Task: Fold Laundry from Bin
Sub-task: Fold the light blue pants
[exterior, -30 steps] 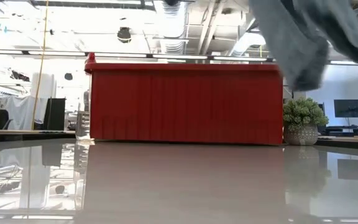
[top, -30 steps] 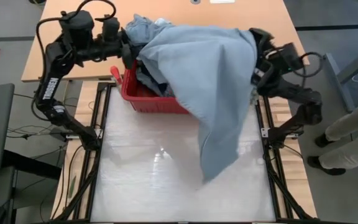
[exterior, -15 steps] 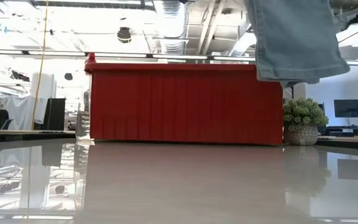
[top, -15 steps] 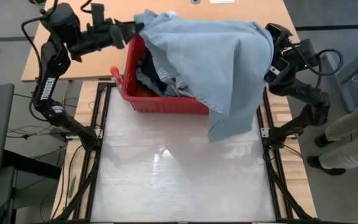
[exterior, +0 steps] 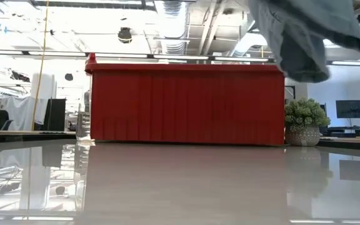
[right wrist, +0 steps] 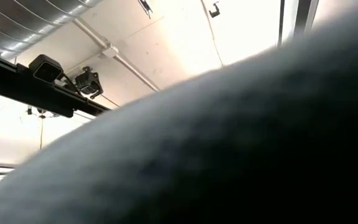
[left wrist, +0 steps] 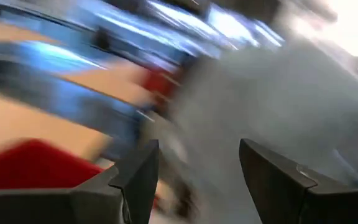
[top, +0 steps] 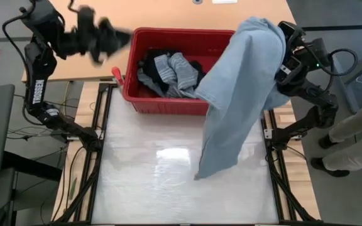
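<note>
The light blue-grey garment [top: 237,94] hangs as a long, soft, creased sheet from the right tool [top: 280,39] at the upper right of the high view. Its top is bunched over the tool, its body drapes across the right end of the bin [top: 171,107], and its narrowing lower end hangs in the air over the pale tabletop [top: 143,182] just right of centre frame. In the low view the same fabric [exterior: 305,37] shows in the upper right corner as a rounded, folded hem in the air, above and in front of the bin's right end. The right wrist view is filled in its lower right half by a dark, out-of-focus mass close to the lens. The right tool's fingers are pressed together, pinching the garment.

The bin is a red rectangular plastic tub with a rolled rim; in the low view its front wall [exterior: 186,103] shows fine vertical ribs. It stands at the far edge of the tabletop, upper centre of the high view. Inside lies the rest of the laundry [top: 171,72]: crumpled grey, striped and black pieces, heaped toward the left and middle.

The left tool [top: 109,37] is in the air at the upper left of the high view, left of the bin and apart from it. Its two dark, flat fingers [left wrist: 138,180] are spread, with nothing between them.

A small potted plant [exterior: 304,122] with pale green fuzzy foliage stands just right of the bin in the low view. A person's legs [top: 354,135] show at the right edge of the high view.
</note>
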Available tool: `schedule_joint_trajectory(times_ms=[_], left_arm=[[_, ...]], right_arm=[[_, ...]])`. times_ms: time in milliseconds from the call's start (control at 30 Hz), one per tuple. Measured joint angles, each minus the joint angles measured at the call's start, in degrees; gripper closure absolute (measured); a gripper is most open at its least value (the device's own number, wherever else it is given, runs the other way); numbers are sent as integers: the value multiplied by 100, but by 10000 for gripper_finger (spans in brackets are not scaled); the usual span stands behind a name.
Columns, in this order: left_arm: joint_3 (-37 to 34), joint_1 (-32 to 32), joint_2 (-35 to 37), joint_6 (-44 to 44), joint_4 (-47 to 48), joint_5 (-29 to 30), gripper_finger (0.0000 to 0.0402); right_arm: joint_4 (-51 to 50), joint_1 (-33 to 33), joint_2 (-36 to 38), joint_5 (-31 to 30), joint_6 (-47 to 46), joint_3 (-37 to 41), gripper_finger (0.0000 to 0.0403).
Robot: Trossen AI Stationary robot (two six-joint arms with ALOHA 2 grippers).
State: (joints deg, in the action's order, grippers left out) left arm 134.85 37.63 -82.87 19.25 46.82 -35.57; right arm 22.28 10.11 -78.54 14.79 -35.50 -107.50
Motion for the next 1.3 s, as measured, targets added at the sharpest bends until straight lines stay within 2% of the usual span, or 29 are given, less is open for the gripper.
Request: schedule_joint_trajectory(times_ms=[67,133,200,267,367,433,500,533,633,700,800,900,1033,1300], left_arm=[[-131,-593,30,-675,318,-877,191],[-421,-1457,41,-1202,609,-1036,191],[-815,-2277,34,-1541,569,-502,191],[-1312,-2961,33,-1626,7,133,191],[-2138,-3761,31,-1384,-1988,707,191],[-2662,-4058,-23,-1111,-3186,1406,191],[-3052,-4156,-63,-817,-3948,2154,191],[-3214,-4161,-76,-661,-4265,2336,191],[-3526,-4156,-175,-101,-5207,2540,191],[-3641,-4178,-303,221,-5468,2704,191],[-3674,-4169,-626,322,-5714,2988,191],[-3585,-4122,-879,452,-5903,2996,191],[-3511,-4034,-902,555,-5983,3327,191],[-3515,-3897,-891,137,-6137,3671,191]], right_arm=[[-123,72,28,19,-42,0,386],[-321,125,75,22,-38,0,386],[-398,140,79,24,-40,0,386],[-434,134,93,61,-42,4,385],[-445,129,99,133,-45,7,385],[-442,131,107,159,-48,7,384],[-452,136,111,157,-48,7,384],[-461,136,111,157,-48,7,384],[-546,140,109,154,-48,7,384],[-557,160,109,151,-48,7,384],[-538,208,109,151,-57,5,384],[-543,206,109,150,-64,4,384],[-560,206,105,139,-100,4,384],[-576,206,122,143,-140,4,383]])
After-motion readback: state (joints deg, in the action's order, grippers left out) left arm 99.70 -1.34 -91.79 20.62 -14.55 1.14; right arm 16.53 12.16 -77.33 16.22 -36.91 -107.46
